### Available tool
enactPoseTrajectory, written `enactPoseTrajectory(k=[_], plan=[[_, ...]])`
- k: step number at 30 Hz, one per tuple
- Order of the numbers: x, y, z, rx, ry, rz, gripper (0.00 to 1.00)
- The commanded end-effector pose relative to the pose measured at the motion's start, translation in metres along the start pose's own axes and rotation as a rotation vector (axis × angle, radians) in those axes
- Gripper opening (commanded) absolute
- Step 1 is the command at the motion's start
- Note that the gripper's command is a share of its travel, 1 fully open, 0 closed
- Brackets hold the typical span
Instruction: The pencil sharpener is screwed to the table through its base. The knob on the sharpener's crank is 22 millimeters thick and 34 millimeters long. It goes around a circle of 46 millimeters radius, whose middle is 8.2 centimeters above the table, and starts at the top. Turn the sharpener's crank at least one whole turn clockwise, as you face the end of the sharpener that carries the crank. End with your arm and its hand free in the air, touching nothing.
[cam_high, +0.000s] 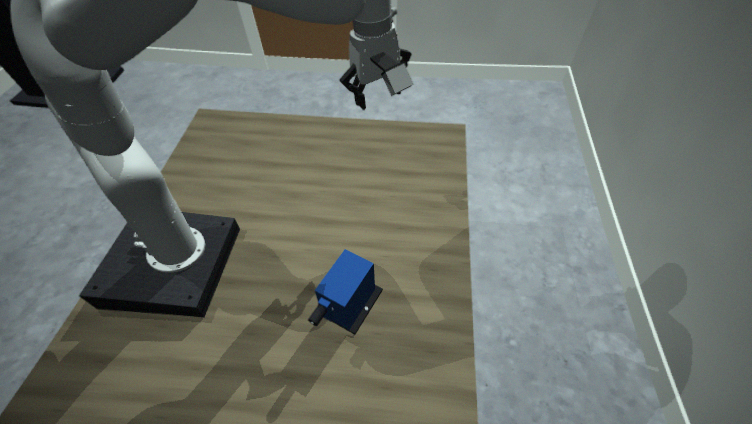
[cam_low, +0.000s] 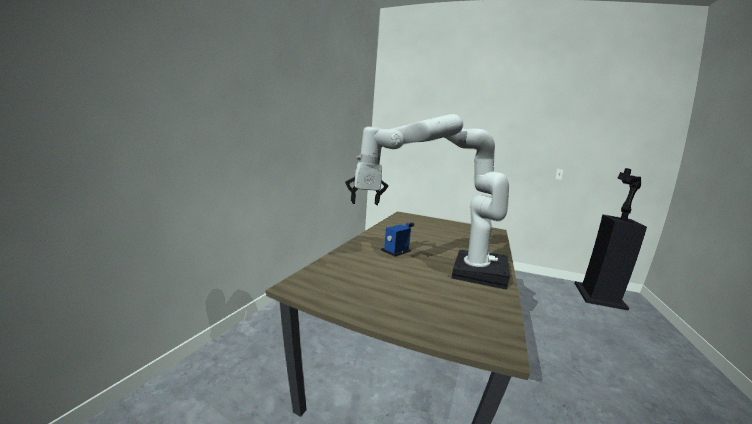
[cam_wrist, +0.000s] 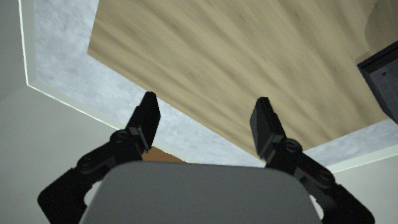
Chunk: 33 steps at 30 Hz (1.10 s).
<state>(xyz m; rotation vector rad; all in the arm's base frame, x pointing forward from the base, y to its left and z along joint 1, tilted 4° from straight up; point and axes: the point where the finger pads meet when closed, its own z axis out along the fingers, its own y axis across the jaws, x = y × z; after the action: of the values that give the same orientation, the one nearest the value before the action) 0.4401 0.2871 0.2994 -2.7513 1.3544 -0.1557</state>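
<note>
The blue pencil sharpener (cam_high: 345, 289) sits on the wooden table (cam_high: 315, 168), toward its near right part, its dark knob (cam_high: 317, 316) sticking out at the near left end. The gripper (cam_high: 363, 89) hangs high above the table's far edge, well apart from the sharpener, its jaws spread wide and holding nothing.
</note>
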Motion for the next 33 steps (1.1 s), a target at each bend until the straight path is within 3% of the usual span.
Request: enactPoseTrajectory(k=[1,15,17,18,33], plan=[[0.041,0.011,0.004,0.003,0.015,0.08,1.0],[0.136,0.059,0.02,-0.011,0.043,0.288,1.0],[0.136,0.059,0.02,-0.011,0.043,0.288,1.0],[0.155,0.072,0.024,-0.015,0.047,0.335,1.0],[0.231,0.144,0.043,-0.03,0.056,0.549,1.0]])
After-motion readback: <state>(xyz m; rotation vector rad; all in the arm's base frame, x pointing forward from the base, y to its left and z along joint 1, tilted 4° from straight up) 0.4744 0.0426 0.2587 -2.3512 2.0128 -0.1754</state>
